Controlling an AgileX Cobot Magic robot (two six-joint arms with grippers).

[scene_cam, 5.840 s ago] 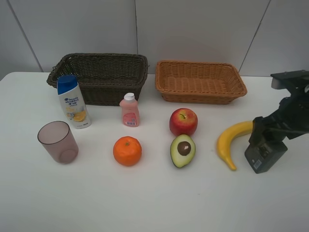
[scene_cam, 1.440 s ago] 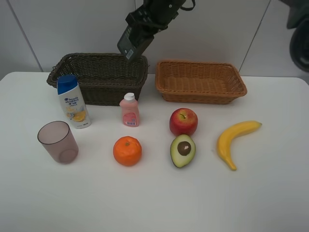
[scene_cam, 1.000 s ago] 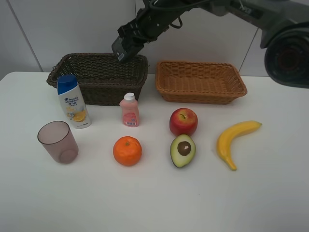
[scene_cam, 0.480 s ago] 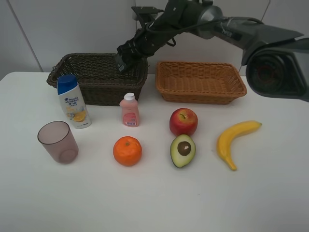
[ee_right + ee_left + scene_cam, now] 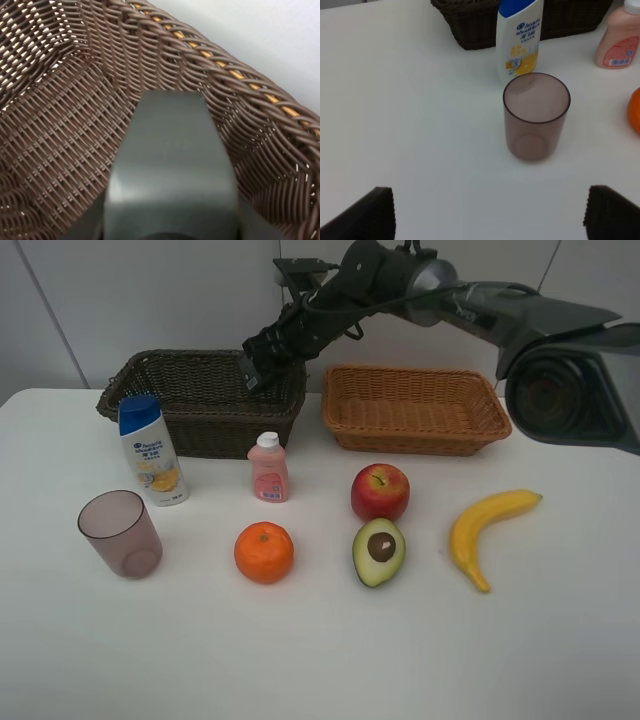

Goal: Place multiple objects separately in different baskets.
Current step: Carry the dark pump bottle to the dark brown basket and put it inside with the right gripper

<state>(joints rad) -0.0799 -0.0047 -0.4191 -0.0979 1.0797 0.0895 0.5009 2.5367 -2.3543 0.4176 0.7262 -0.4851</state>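
1. We're seeing the dark green pump bottle [image 5: 258, 362] sitting right between the right jaws. The right arm [image 5: 480, 305] is reaching across the middle to hold it over the right-hand end of the dark brown basket [image 5: 150, 405].
2. The right jaws are squeezing nearly together and clamping on that bottle.
3. The bottle is tilting, with its long axis running from the jaws down and left toward the inside of the basket. In the wrist view it's pointing at the woven inner wall just under the rim. We can't tell if it's touching the weave, or which end is the pump.
4. The left jaws are standing wide apart and gripping nothing, hovering over the white surface [image 5: 320, 660]. The translucent mauve cup [image 5: 536, 117] is standing upright ahead of them, with the white blue-capped shampoo bottle [image 5: 520, 40] upright just behind it.
5. The small pink bottle [image 5: 269, 469], orange [image 5: 264, 552], red apple [image 5: 380, 491], halved avocado [image 5: 378, 551] and yellow banana [image 5: 485, 530] are all resting on the surface in front of the baskets. The light orange-tan basket [image 5: 420, 445] is sitting beside the dark one.
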